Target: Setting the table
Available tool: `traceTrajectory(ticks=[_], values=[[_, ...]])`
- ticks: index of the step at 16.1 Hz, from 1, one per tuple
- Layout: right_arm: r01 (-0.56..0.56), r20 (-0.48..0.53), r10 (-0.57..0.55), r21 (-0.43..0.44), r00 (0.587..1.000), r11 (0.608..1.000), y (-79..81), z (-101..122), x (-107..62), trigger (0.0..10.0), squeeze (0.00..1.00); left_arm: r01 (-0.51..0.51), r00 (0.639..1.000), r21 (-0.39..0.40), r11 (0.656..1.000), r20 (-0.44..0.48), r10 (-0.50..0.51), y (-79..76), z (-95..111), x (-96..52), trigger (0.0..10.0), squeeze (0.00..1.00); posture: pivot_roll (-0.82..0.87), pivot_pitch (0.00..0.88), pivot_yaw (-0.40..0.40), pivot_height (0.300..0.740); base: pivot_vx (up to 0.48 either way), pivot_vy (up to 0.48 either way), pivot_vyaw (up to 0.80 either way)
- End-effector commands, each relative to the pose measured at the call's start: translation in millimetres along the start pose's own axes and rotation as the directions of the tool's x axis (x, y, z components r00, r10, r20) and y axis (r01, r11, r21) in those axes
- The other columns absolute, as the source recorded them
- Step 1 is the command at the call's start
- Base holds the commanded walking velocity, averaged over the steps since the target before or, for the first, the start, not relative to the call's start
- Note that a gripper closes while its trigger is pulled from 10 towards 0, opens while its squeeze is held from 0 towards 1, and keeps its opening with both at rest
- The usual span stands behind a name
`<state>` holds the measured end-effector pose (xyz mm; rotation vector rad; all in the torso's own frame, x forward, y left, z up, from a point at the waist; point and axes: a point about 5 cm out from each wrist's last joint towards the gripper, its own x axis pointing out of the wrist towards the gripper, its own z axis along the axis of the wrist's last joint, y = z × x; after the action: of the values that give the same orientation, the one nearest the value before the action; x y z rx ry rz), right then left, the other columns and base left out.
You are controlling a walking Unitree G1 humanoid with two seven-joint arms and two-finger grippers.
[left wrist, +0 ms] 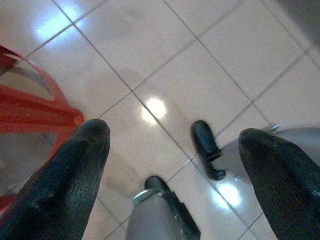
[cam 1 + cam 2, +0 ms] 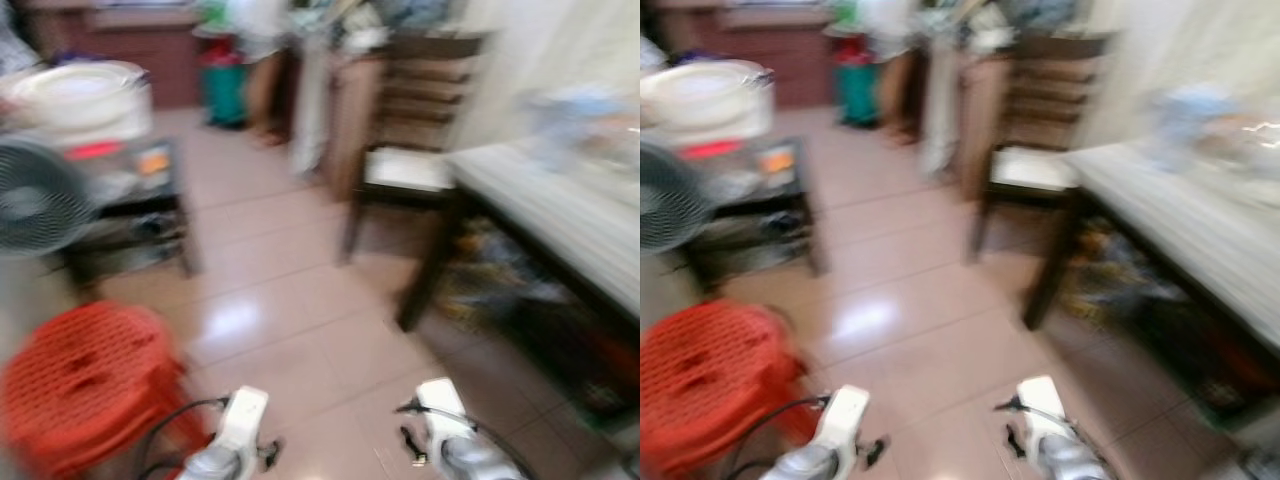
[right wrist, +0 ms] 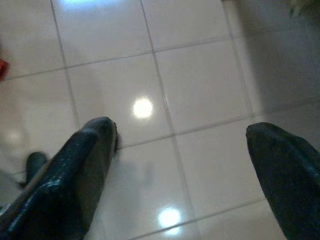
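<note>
In the blurred left eye view, glossy beige floor (image 2: 300,310) tiles run ahead, with a long desk (image 2: 560,215) of pale striped top and dark square legs at 2 o'clock, hazy whitish items on it that cannot be made out. A dark wooden chair (image 2: 405,165) with a pale seat stands at the desk's far end, at 1 o'clock. A red perforated plastic stool (image 2: 85,385) sits at 8 o'clock, a round fan (image 2: 35,200) at 9 o'clock, and beyond it a low dark stand (image 2: 130,215) carrying a rounded white cooker (image 2: 80,100) at 10 o'clock. Both silver arms hang low at 6 o'clock. The right eye view gives the same scene. In the left wrist view the left end effector (image 1: 175,145) is released, its two ribbed black fingers (image 1: 70,185) wide apart over the tiles, the stool's red rim just beside one. In the right wrist view the right end effector (image 3: 180,145) is likewise released, fingers spread above shiny tile with light glints.
</note>
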<state>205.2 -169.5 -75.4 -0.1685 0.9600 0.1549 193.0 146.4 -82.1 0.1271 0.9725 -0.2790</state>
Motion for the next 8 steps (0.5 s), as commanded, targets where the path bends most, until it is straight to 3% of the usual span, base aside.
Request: traceTrajectory(ticks=[1, 3, 8], values=[[0.0, 0.005, 0.0, -0.002, 1.0, 1.0, -0.6, 3.2, 0.4, 10.0, 0.0, 0.003, 1.0, 0.011, 1.0, 0.004, -0.003, 0.1, 3.1, 0.4, 10.0, 0.0, -0.17, 0.0, -0.006, 0.74, 0.0, -0.469, -0.59], [0.002, 0.002, -0.002, 0.001, 1.0, 1.0, -0.8, 1.5, 0.1, 10.0, 0.0, 0.002, 1.0, 0.014, 1.0, 0.003, -0.002, 0.6, 2.9, 0.3, 10.0, 0.0, -0.17, 0.0, -0.004, 0.74, 0.0, -0.471, -0.54], [0.0, -0.008, 0.0, -0.003, 1.0, 1.0, 1.1, -3.2, -0.3, 10.0, 0.0, 0.018, 1.0, -0.026, 1.0, 0.017, -0.017, 2.1, 2.8, -0.3, 10.0, 0.0, -0.17, 0.0, 0.001, 0.74, 0.0, 0.0, 0.0]])
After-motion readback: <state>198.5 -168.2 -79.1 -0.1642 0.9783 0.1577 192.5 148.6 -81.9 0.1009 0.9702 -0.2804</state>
